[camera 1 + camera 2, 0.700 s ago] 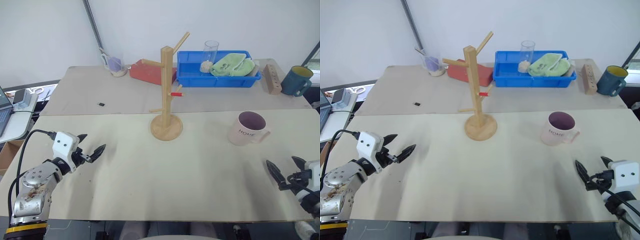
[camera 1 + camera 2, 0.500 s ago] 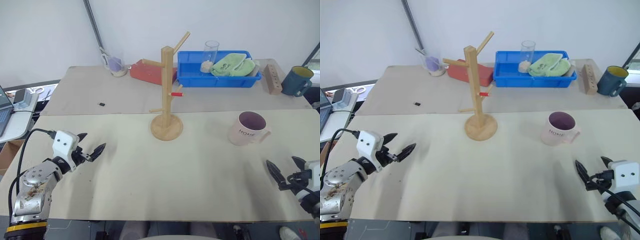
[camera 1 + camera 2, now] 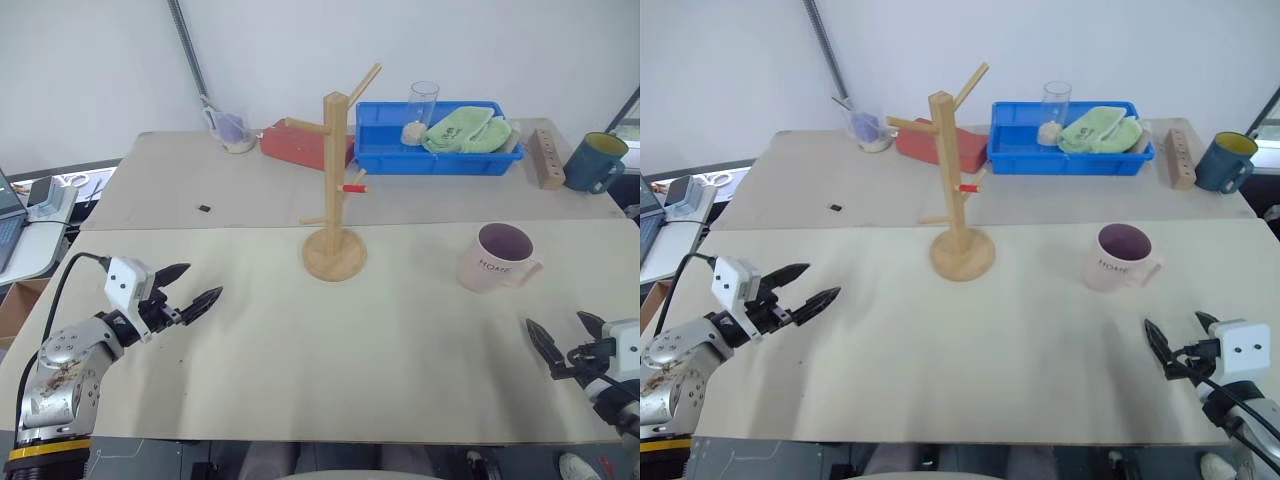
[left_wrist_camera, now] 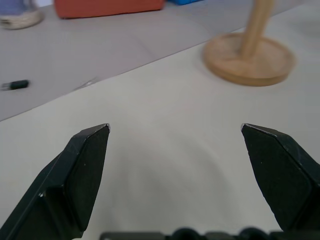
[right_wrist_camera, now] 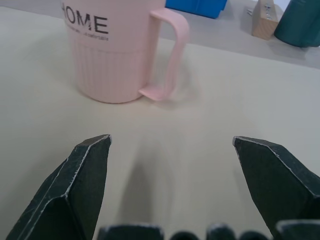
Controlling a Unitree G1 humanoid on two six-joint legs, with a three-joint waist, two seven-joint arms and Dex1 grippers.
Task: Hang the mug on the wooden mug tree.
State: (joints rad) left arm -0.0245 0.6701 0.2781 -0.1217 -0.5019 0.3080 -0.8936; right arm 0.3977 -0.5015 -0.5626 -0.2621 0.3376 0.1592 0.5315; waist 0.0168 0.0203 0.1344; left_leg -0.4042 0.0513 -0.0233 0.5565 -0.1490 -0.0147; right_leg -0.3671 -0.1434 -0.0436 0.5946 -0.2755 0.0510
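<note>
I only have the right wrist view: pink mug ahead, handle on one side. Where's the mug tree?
Observer: The wooden mug tree stands mid-table, to the robot's left of the mug, apart from it.
Operator: Anything hanging on it?
Observer: No, its pegs are bare.
Operator: Left hand?
Observer: The left hand is open and holds nothing, low over the table near its left side.

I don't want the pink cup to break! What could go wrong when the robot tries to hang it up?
The mug stands untouched ahead of the open right hand; a clumsy grab at its thin handle might tip it. The mug tree is tall on a small base, so bumping a peg could topple it.
</note>
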